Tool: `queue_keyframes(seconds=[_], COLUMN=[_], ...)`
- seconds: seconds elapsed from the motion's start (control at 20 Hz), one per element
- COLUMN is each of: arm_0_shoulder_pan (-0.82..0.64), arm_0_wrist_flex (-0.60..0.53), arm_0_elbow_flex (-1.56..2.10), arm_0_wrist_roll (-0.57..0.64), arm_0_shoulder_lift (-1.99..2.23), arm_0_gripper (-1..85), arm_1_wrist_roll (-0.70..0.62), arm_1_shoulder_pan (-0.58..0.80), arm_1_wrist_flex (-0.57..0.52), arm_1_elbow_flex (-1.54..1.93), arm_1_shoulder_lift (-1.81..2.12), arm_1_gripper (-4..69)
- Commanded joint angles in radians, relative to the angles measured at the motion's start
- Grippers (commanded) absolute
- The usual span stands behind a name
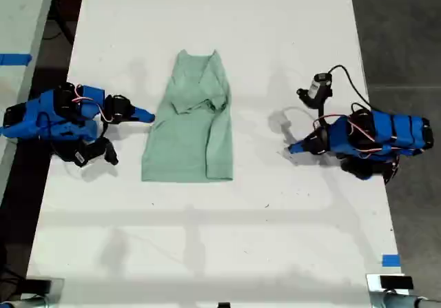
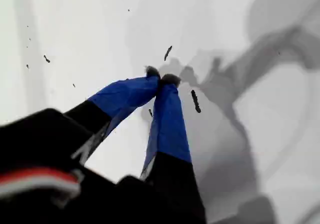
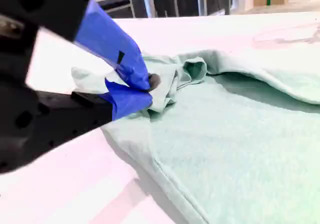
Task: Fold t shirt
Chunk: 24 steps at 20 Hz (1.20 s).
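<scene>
The t shirt [image 1: 189, 129] lies flat on the white table [image 1: 275, 32], pale mint green, with its sides folded inward and its neck toward the far edge. My second gripper [image 1: 150, 118] is on the exterior view's left, its blue tips at the shirt's side edge. In the second wrist view the second gripper [image 3: 149, 89] has its tips together right against the bunched cloth [image 3: 170, 83]; no cloth shows pinched between them. My first gripper [image 1: 293, 148], on the exterior view's right, is shut over bare table, well apart from the shirt. In its own wrist view the first gripper [image 2: 161, 76] holds nothing.
Blue tape [image 1: 391, 260] marks the table near the exterior view's lower right, and another strip [image 1: 14, 59] lies on a surface at its left edge. Dark floor borders both table sides. A cabled wrist camera [image 1: 318, 87] sticks out from the first arm.
</scene>
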Motion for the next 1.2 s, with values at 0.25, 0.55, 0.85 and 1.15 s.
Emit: queue_keyframes(seconds=[0.25,0.55,0.85,1.15], arm_0_shoulder_pan=[-0.012,0.031,0.229,0.334], arm_0_wrist_flex=[0.018,0.11,0.144,0.072], arm_0_elbow_flex=[-0.017,-0.407,-0.68,-0.703], arm_0_wrist_roll=[-0.175,-0.187,-0.305,-0.35], arm_0_shoulder_lift=[0.003,-0.552,-1.069,-1.135], arm_0_gripper=[-0.3,-0.3,-0.3,6.2], arm_1_wrist_roll=[0.451,0.449,0.451,0.451], arm_1_shoulder_pan=[0.13,0.132,0.129,0.127], arm_1_wrist_flex=[0.012,0.012,0.012,0.012], arm_1_elbow_flex=[0.057,0.057,0.057,0.057], arm_1_shoulder_lift=[0.015,0.015,0.015,0.015], arm_1_gripper=[-0.1,-0.1,-0.1,-0.1])
